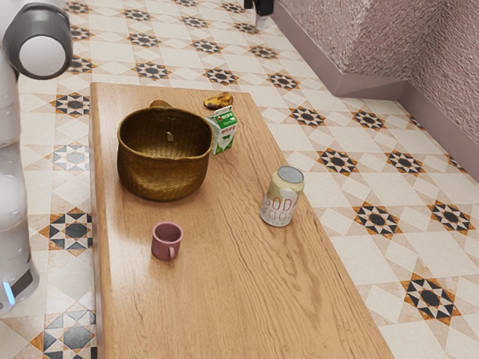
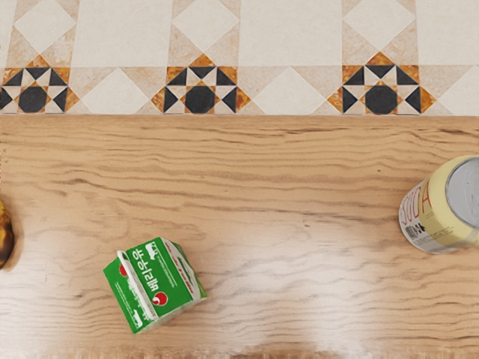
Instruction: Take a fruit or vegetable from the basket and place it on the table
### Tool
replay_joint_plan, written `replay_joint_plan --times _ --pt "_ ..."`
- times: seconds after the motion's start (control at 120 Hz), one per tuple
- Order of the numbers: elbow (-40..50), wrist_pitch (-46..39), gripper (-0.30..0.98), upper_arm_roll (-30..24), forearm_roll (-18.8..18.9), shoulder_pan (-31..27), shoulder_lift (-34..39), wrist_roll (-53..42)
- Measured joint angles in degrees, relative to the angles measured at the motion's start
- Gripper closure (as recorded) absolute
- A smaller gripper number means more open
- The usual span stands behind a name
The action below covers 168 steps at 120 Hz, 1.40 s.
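At the top edge of the exterior view, part of my black gripper (image 1: 260, 9) shows, high up and apart from the basket; whether it is open or shut cannot be told. The woven brown basket (image 1: 163, 178) stands upright on the wooden table (image 1: 224, 299). Inside it I make out only a small pale tag-like spot, and no fruit or vegetable can be recognised. A yellow-brown, banana-like item (image 1: 218, 100) lies on the table outside the basket, beyond the carton; part of this item (image 2: 5, 233) is also in the wrist view.
A green-and-white carton (image 1: 223, 132) (image 2: 153, 284) stands close beside the basket. The soda can (image 1: 281, 197) (image 2: 441, 206) is near the table's long edge. A pink mug (image 1: 167, 241) stands in front of the basket. Behind the basket's rim is a brown rounded shape (image 1: 159, 103).
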<state>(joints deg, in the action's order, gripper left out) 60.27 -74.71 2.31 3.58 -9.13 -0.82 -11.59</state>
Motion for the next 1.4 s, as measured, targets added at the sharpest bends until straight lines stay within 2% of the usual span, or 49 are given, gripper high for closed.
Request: replay_joint_plan --times 0.125,0.275,0.408,0.533,0.592,0.683,0.8,1.067,1.15,1.4 --pt "-0.06 2.01 0.00 -0.10 0.69 1.56 -0.23 -0.93" --pt "1.32 3.33 0.00 0.12 -0.71 2.81 -0.41 -0.08" --pt "3.81 4.52 0.00 0.67 -4.01 2.40 -1.88 7.66" --pt "4.67 4.78 0.00 0.59 -4.69 -0.50 -2.54 18.47" --pt "10.02 3.41 0.00 0.71 -4.61 -1.45 -0.74 22.91" --pt "26.02 -2.05 0.00 0.63 -5.24 -2.17 9.20 29.23" --pt "37.46 -8.25 0.00 0.86 -6.29 -1.15 17.35 37.90" --pt "46.12 -15.92 0.00 0.88 -3.50 -0.06 22.43 50.46" --pt "50.68 -17.29 0.00 2.61 -4.93 0.11 26.44 53.57" --pt "59.23 -20.87 0.00 4.49 -9.64 0.72 29.87 62.49"
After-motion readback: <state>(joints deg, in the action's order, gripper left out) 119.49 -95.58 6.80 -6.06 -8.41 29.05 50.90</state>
